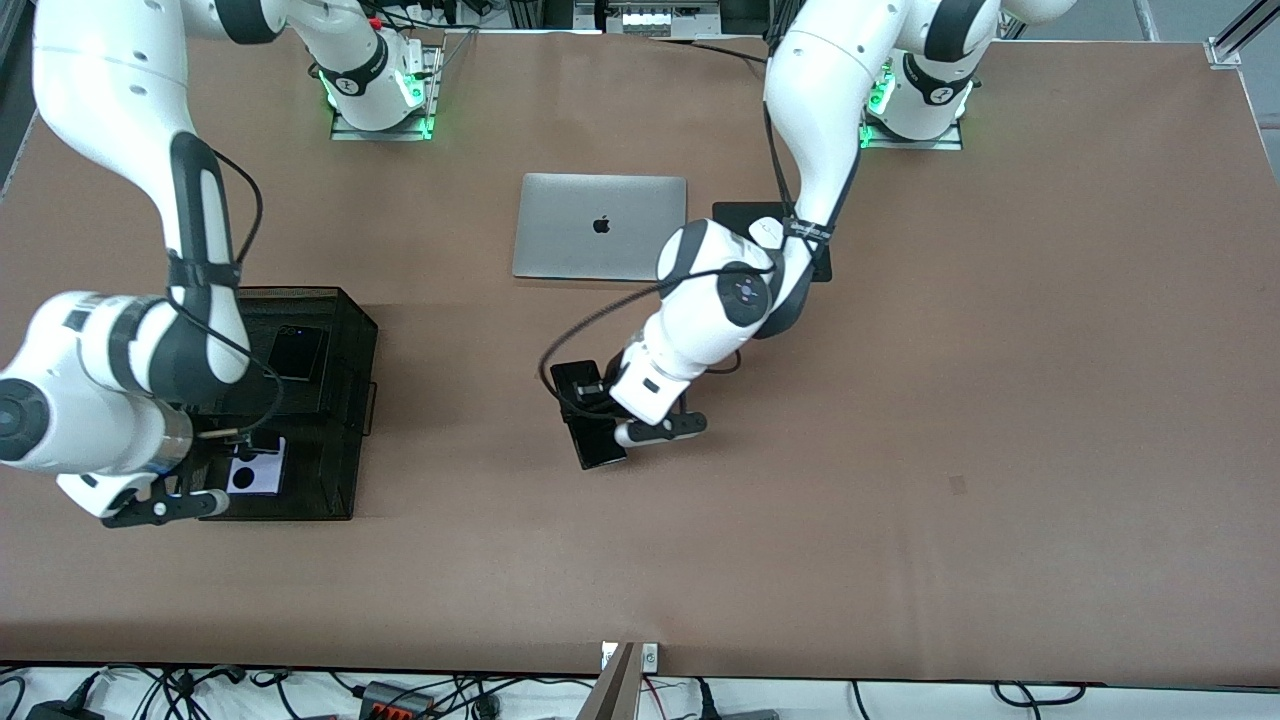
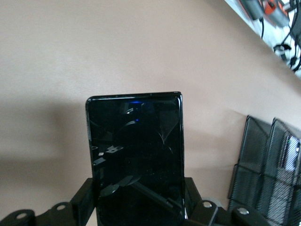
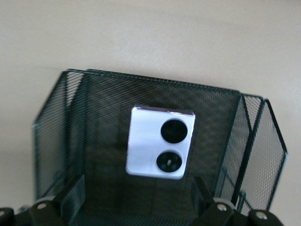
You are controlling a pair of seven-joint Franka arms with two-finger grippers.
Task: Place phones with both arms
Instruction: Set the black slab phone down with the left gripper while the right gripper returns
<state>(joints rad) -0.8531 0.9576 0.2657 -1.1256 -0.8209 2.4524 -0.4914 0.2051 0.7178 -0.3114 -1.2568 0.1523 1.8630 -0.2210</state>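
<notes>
A long black slab phone (image 1: 597,435) is held up over the table's middle, and my left gripper (image 1: 585,395) is shut on its end; in the left wrist view the slab phone (image 2: 135,141) fills the space between the fingers (image 2: 83,200) of the left gripper (image 2: 136,207). A black mesh organizer (image 1: 345,330) stands toward the right arm's end. The lilac-white phone (image 1: 257,467) rests in its compartment nearer the front camera. My right gripper (image 3: 138,202) hangs open over that compartment, apart from the lilac-white phone (image 3: 160,141). A small black phone (image 1: 298,352) sits in the farther compartment.
A shut silver laptop (image 1: 600,226) lies farther from the front camera than the slab phone. Beside it is a black mat (image 1: 735,212) with a white mouse (image 1: 768,230), partly covered by the left arm. The mesh organizer (image 2: 263,160) also shows in the left wrist view.
</notes>
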